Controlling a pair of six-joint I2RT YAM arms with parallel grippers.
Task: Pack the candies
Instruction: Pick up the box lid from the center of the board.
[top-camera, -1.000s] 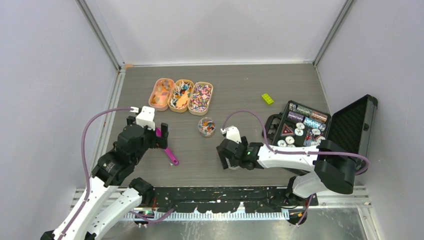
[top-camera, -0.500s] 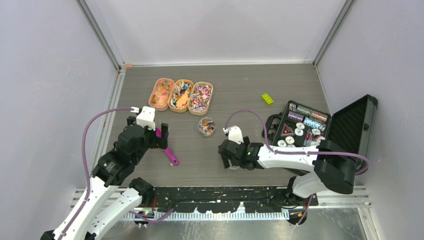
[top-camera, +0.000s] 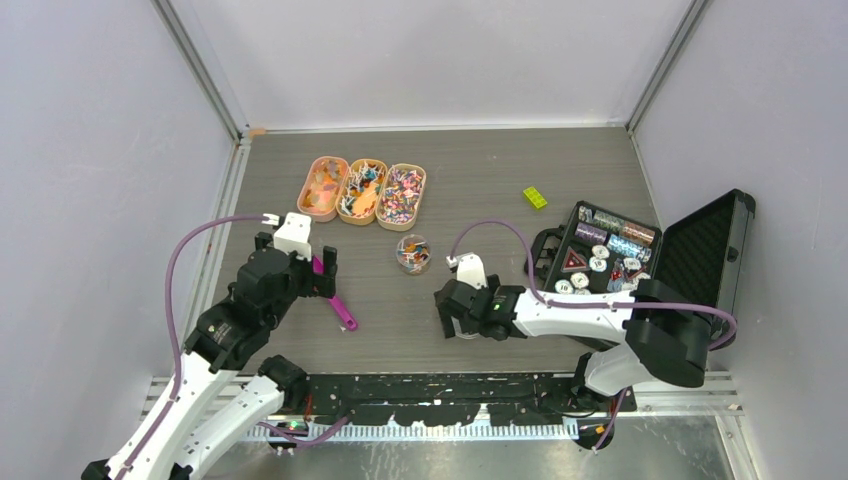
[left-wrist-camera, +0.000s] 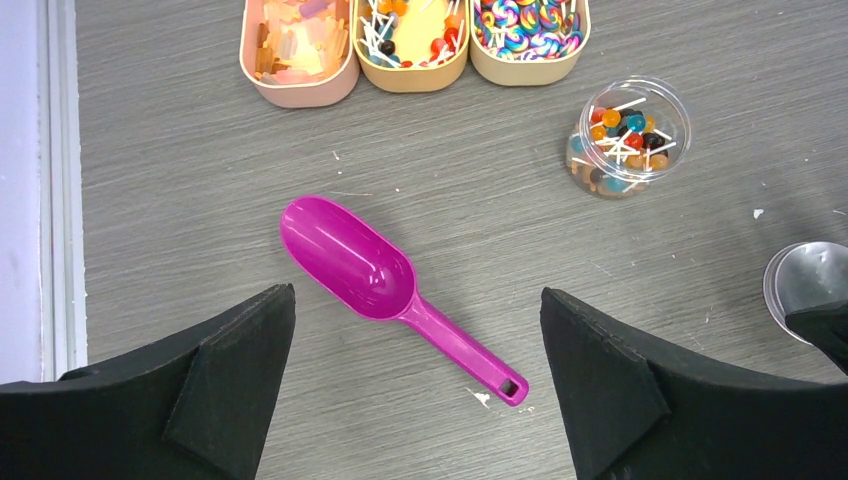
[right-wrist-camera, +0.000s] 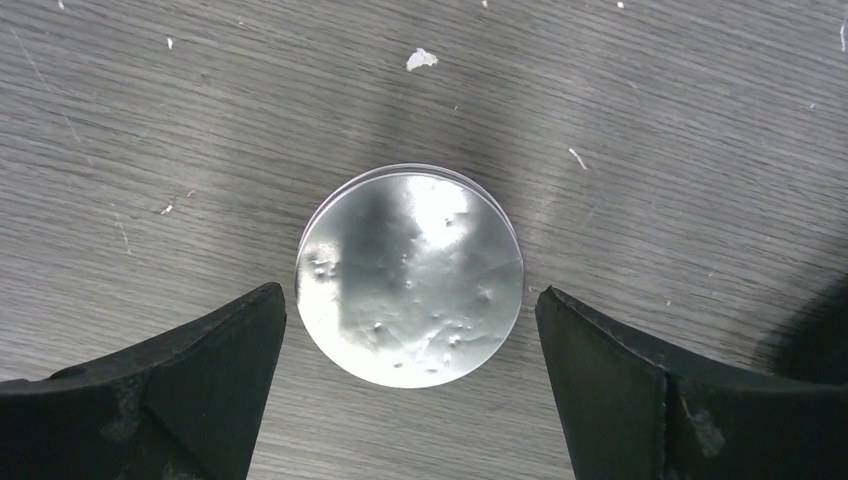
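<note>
top: candies (top-camera: 401, 194) in three trays (top-camera: 302, 192) and a clear jar (top-camera: 398, 252) mid-table | left wrist: left gripper (left-wrist-camera: 415, 300) fingers spread wide, empty, above the flat-lying magenta scoop (left-wrist-camera: 350, 260) | right wrist: right gripper (right-wrist-camera: 410, 292) fingers wide, flanking a round silver lid (right-wrist-camera: 410, 277), not touching it

Grey wood-grain table (top-camera: 500, 160) between plain pale walls (top-camera: 100, 150)

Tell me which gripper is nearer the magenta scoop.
Left. The left gripper hovers open right above the scoop; the right gripper is off to its right, open over the round silver lid.
</note>
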